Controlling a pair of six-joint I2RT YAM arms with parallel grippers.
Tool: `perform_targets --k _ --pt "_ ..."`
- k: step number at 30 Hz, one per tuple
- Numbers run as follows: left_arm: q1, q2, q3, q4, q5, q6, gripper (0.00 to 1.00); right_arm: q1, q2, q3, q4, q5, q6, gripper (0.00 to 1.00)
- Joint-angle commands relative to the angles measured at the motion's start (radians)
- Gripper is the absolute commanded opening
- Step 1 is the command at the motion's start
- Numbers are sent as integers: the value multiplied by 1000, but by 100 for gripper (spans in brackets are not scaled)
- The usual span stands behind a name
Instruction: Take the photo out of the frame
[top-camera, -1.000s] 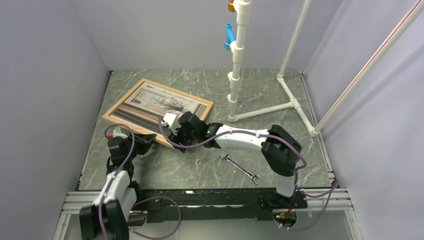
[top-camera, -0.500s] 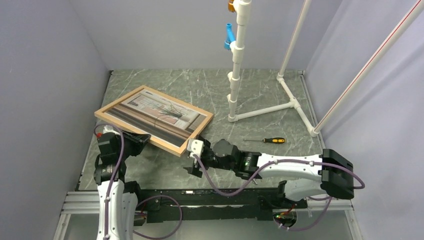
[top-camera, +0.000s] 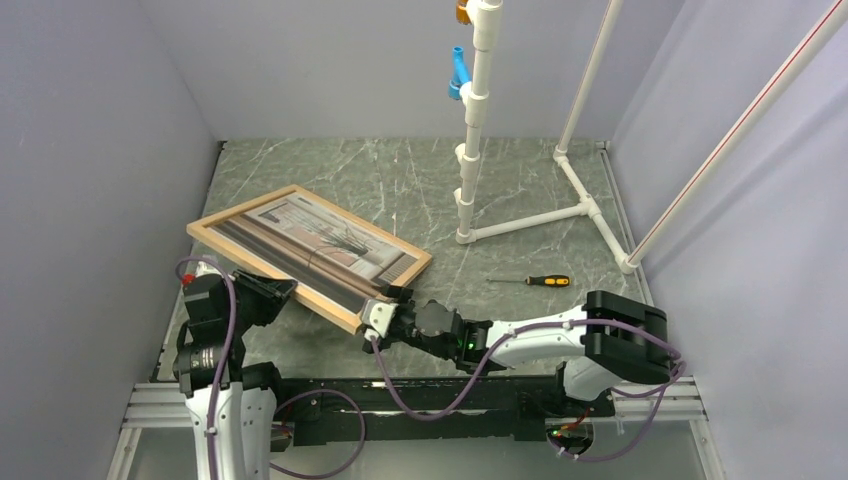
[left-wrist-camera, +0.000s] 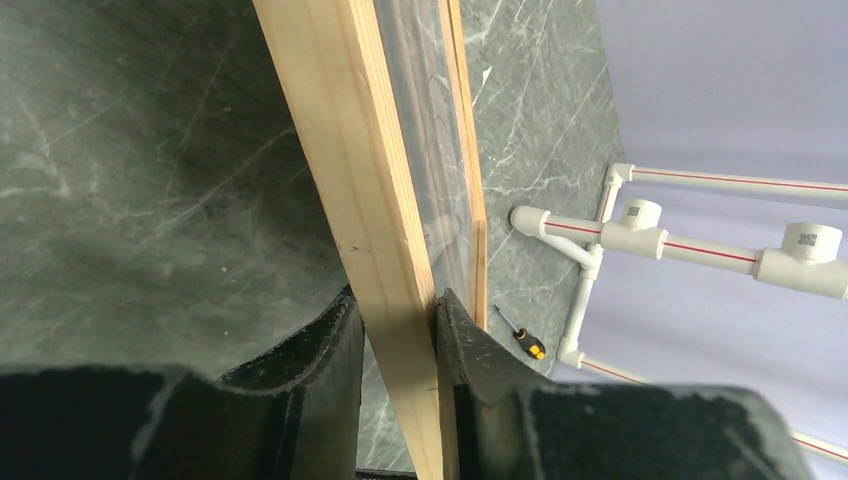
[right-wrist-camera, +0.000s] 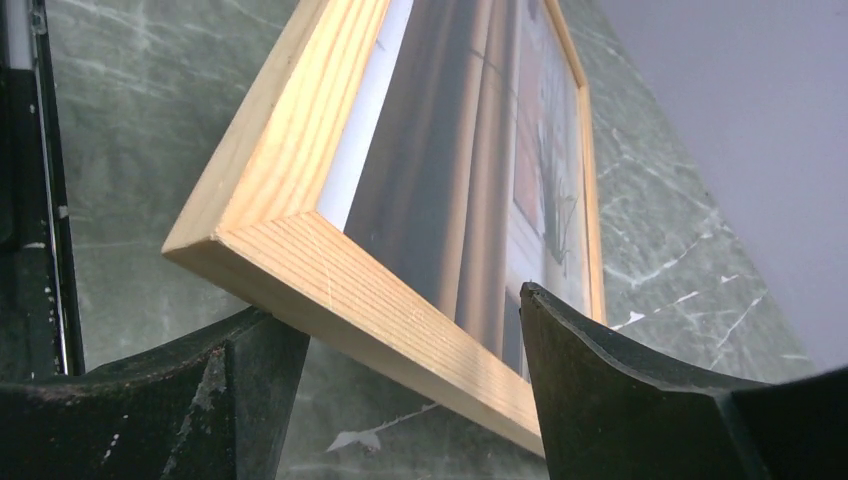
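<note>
Robotics laboratory test cell. Plain lilac-grey panels (top-camera: 100, 150) wall in a green marble-patterned table top (top-camera: 540, 190) on three sides. An aluminium extrusion rail (top-camera: 660, 405) along the 6 o'clock edge carries two cabled robot arms, the left arm (top-camera: 225, 400) and the right arm (top-camera: 540, 335). A white PVC pipe rig (top-camera: 470, 160) with a blue fitting (top-camera: 459, 72) and an orange fitting (top-camera: 463, 12) stands at 1 o'clock.

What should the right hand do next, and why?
Probably close the right hand on the near corner of the frame. It stands open astride that raised corner, while the left hand is clamped on another edge and the photo sits inside, so a second grip would likely steady it.
</note>
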Motion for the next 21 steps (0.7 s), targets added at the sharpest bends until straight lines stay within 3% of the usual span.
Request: perform_targets --k 1,9,16,17,21 --pt "-5 -7 89 -4 -31 98 0 26 4 35 205 62 -52 76" --pt "-5 -7 161 -31 -45 76 0 42 74 84 242 76 -69 67" --pt "-6 -2 242 -53 -50 89 0 39 70 93 234 69 14 32" --pt "-5 -4 253 -53 -54 94 2 38 64 89 235 67 19 29" --pt "-4 -4 303 -57 -56 127 31 19 20 90 179 27 62 16"
